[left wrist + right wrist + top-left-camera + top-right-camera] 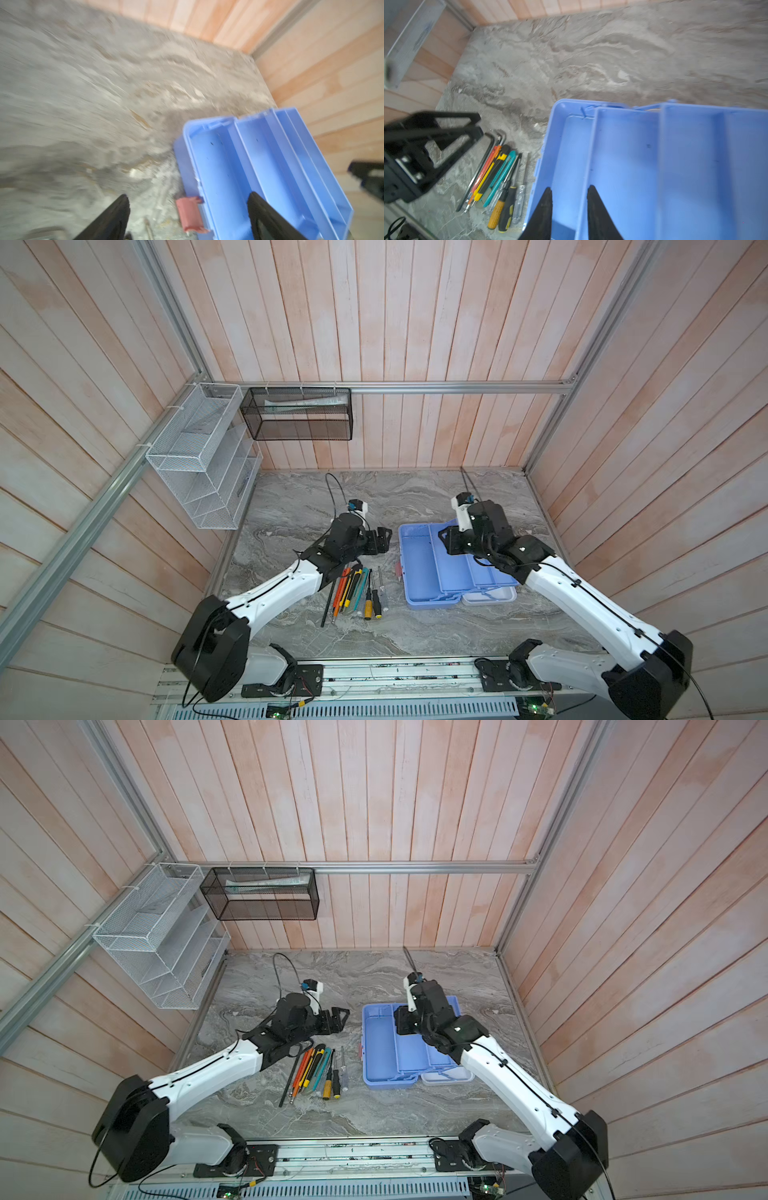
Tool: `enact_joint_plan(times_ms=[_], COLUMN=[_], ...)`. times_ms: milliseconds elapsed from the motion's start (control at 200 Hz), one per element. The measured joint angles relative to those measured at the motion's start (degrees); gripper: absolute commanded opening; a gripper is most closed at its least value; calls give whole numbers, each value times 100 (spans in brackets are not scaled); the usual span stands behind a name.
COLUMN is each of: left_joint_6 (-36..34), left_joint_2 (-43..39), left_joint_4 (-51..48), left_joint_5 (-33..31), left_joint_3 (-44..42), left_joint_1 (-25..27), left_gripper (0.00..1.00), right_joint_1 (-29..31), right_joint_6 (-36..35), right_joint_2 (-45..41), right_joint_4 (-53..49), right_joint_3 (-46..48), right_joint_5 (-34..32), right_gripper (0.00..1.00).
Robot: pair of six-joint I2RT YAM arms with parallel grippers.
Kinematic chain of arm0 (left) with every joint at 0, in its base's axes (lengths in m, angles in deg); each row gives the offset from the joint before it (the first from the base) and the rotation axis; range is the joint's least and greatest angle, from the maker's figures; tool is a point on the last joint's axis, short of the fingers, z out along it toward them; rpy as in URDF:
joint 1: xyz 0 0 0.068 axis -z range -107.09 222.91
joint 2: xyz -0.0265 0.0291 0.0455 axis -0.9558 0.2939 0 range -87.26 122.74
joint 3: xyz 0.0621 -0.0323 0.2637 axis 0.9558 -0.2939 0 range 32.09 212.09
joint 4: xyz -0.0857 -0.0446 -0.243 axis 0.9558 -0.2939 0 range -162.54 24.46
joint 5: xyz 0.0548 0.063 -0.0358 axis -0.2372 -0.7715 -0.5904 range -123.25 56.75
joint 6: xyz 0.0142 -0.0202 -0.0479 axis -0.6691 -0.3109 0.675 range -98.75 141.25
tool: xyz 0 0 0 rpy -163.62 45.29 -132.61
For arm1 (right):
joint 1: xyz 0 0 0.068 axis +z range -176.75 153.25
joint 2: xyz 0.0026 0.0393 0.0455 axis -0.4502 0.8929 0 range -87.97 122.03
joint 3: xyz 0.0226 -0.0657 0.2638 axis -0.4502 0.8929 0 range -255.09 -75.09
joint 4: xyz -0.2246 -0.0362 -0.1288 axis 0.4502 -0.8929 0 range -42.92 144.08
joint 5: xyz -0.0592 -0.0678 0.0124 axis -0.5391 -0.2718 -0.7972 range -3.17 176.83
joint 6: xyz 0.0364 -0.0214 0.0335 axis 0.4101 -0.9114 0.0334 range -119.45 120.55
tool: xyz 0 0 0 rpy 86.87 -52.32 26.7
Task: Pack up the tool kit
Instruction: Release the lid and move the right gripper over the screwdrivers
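Observation:
The tool kit [419,572] [380,1052] lies open right of centre in both top views, with its light blue trays [623,155] stepped out and empty and its white lid [494,596] at the near right. Hex keys, utility knives and screwdrivers [357,593] [496,176] lie in a row left of it. My left gripper [388,540] [188,196] is open beside the box's left wall, over the pink-red latch [190,214]. My right gripper [444,539] [570,187] hovers over the trays, its jaws a little apart and holding nothing.
A white mesh basket [199,456] and a black mesh basket [299,414] hang on the left and back walls. Wooden walls close in the marble table [415,626] on three sides. The two grippers stand close together, the left one beside the box and the right one over it.

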Motion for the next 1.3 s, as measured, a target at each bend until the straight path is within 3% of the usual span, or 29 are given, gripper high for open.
enact_joint_plan(times_ms=[210, 510, 805, 1300], left_joint_6=[-286, -289, -269, -273], left_joint_2=[-1545, -2894, -3169, -2968], left_joint_4=[-262, -435, -509, -492], left_joint_5=[-1200, -2111, -2347, -2302], left_joint_3=[-1222, -2312, -2605, -2605], left_joint_1=[-962, -1204, -1237, -1248], left_gripper=[100, 100, 100, 100], right_joint_1=[1325, 1818, 1950, 2216], right_joint_6=[485, 688, 745, 1075], right_joint_2=[1670, 3237, 3919, 4651], right_joint_4=[-4, -560, -1134, -1582], right_joint_3=[-675, -1941, -2306, -2754], right_joint_5=[-323, -542, -651, -592], right_gripper=[27, 27, 27, 27])
